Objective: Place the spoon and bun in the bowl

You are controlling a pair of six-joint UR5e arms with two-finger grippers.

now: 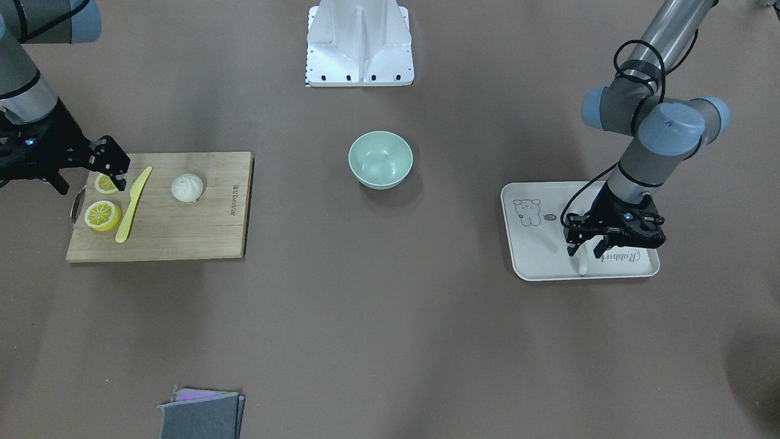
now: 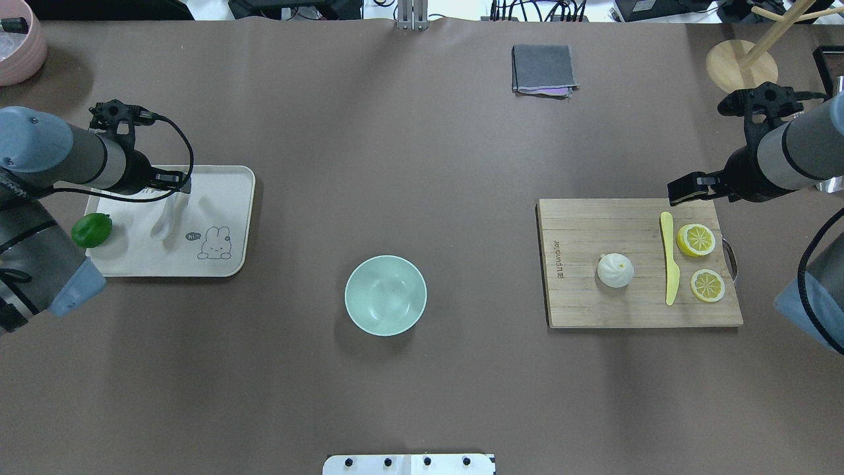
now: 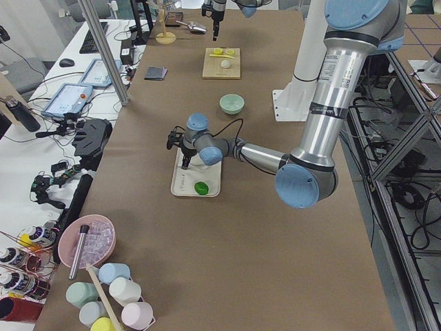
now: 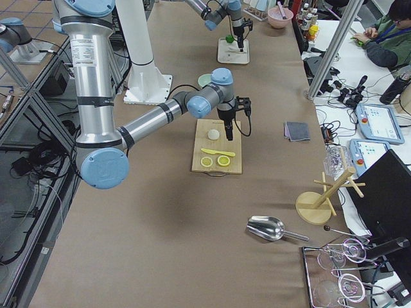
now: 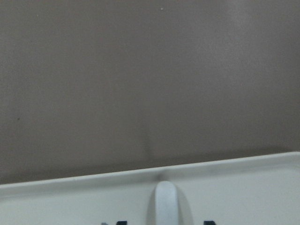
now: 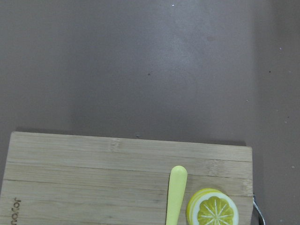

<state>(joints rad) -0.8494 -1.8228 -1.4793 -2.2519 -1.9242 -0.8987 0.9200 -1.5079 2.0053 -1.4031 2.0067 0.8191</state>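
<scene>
Wide stretches of brown counter (image 1: 390,317) between the bowl (image 1: 380,160) and the cutting board (image 1: 183,235), and again between the bowl and the tray (image 1: 539,253). Bowl mid-counter, in front of the robot base (image 1: 359,46), well apart from everything else. Bun (image 1: 187,187) upright on the board, near the yellow knife (image 1: 134,204), on the bowl's side of it, with open board all round. Two lemon slices (image 1: 102,215) beyond the knife, near the board's handle end. Spoon (image 2: 165,221) flat on the tray, handle tip near the rim on the operators' side. Green fruit (image 2: 91,230) at the tray's outer edge, apart from the spoon. Folded grey cloth (image 1: 201,414) by the operators' edge.

On the tray: a rabbit drawing, a small bubble, apparently "hi", and script reading "Rabbit". Along the board's short edge, a burnt-in mark beginning "Joyou", remainder not legible.

Left end effector (image 1: 587,249) pointing down over the spoon handle, released, one finger on either side, low to the tray; contact impossible to judge. Right end effector (image 1: 114,169) hanging above the board's corner by the lemon slices; released, fingers wide apart.
</scene>
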